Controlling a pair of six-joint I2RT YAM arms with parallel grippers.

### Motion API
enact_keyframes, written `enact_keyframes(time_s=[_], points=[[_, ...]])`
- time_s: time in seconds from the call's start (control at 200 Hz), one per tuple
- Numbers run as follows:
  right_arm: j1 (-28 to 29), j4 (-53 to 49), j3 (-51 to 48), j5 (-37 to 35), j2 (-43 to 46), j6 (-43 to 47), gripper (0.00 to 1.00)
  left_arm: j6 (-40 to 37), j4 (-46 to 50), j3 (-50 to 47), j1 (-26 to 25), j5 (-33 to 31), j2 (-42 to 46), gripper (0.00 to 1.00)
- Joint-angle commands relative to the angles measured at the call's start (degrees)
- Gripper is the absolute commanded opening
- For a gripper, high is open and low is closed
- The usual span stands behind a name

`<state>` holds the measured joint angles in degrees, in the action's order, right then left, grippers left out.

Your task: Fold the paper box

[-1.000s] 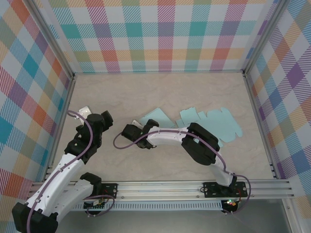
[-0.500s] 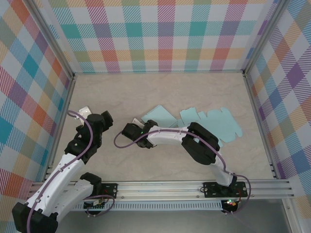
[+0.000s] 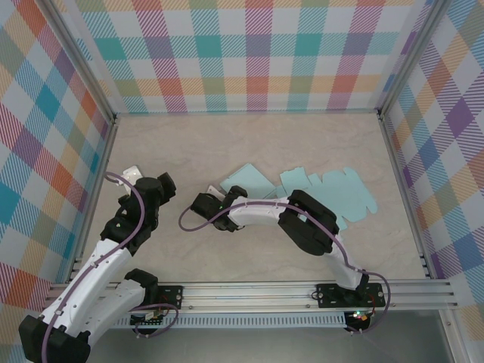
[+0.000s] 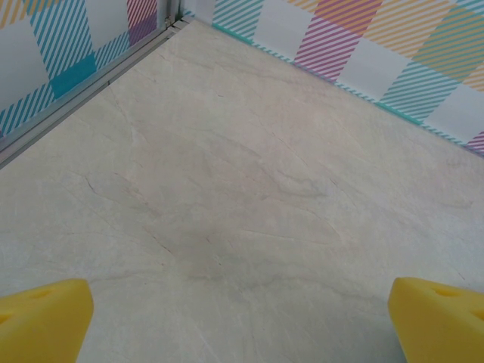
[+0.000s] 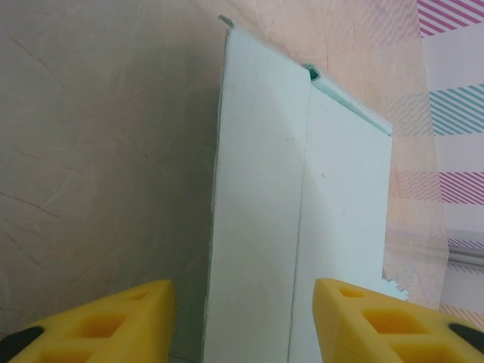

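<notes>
Paper box (image 5: 302,227), plain teal, flat betw. right jaws; left jaws wide

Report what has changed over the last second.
The right arm's elbow eased slightly left, and little else moved. Its fingers still stand apart over the flat paper box, gripping nothing. The left arm stayed where it was, and the box shifted slightly back and to the right.

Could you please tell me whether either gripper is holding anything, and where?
Nothing looks held. The left gripper is open over the table; the right gripper stands open astride an end panel of the paper box, not pinching it.
</notes>
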<state>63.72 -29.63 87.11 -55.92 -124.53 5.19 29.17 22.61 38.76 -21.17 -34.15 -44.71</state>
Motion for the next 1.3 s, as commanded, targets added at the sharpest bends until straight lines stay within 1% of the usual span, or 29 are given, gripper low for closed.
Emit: enact_keyframes(time_s=[0.0, 0.195, 0.27, 0.34, 0.49, 0.59, 0.66, 0.755, 0.86, 0.92, 1.075, 1.09, 1.185, 1.295], points=[[-0.7, -0.3, -0.6, 0.0, -1.5, -0.5, 0.49, 0.8, 0.9, -0.3, 0.7, -0.8, 0.9, 1.00], [-1.5, -0.2, -1.2, -0.4, -1.4, -1.1, 0.45, 0.9, 0.8, -0.4, 0.7, -0.3, 1.0, 1.00], [-1.6, -0.1, -1.5, -0.6, -1.1, -1.7, 0.41, 0.9, 0.7, -0.5, 0.7, -0.2, 1.1, 1.00], [-1.6, 0.6, -2.0, -0.8, -0.5, -1.8, 0.34, 1.0, 0.7, -0.5, 0.7, -0.2, 0.9, 1.00], [-2.1, 2.5, -3.4, -1.5, 1.1, -1.4, 0.12, 1.0, 0.8, -0.5, 0.7, -0.3, 1.0, 1.00], [-2.7, 3.0, -4.0, -1.6, 2.5, -1.4, 0.04, 1.1, 1.0, -0.3, 0.7, -0.1, 1.1, 1.00], [-2.7, 3.6, -4.6, -1.6, 3.5, -0.6, 0.01, 1.1, 1.0, -0.3, 0.7, -0.1, 1.1, 1.00], [-2.7, 3.8, -5.1, -1.4, 4.8, 0.0, 0.01, 0.7, 1.1, 0.1, 0.7, 0.2, 1.3, 1.00], [-2.7, 1.8, -5.1, 0.1, 7.0, -0.7, 0.00, -0.5, 0.9, 1.1, 0.7, 1.0, 1.1, 1.00], [-2.7, 0.0, -5.0, 2.9, 9.3, -1.8, 0.00, -1.8, 0.9, 2.1, 0.7, 1.9, 0.7, 1.00], [-2.8, -4.5, -5.0, 14.8, 17.2, -3.6, 0.00, -5.9, 2.4, 6.2, 0.7, 5.6, -1.6, 1.00], [-2.8, -5.0, -5.0, 17.2, 17.9, -3.6, 0.00, -6.3, 2.6, 6.7, 0.7, 6.1, -1.8, 1.00], [-3.6, -8.4, -4.2, 26.3, 21.7, -3.8, 0.01, -8.4, 3.7, 9.5, 0.7, 9.8, -3.8, 1.00], [-5.8, -12.9, -2.5, 37.3, 23.6, -3.5, 0.01, -10.9, 4.0, 12.2, 0.7, 13.7, -5.7, 1.00]])
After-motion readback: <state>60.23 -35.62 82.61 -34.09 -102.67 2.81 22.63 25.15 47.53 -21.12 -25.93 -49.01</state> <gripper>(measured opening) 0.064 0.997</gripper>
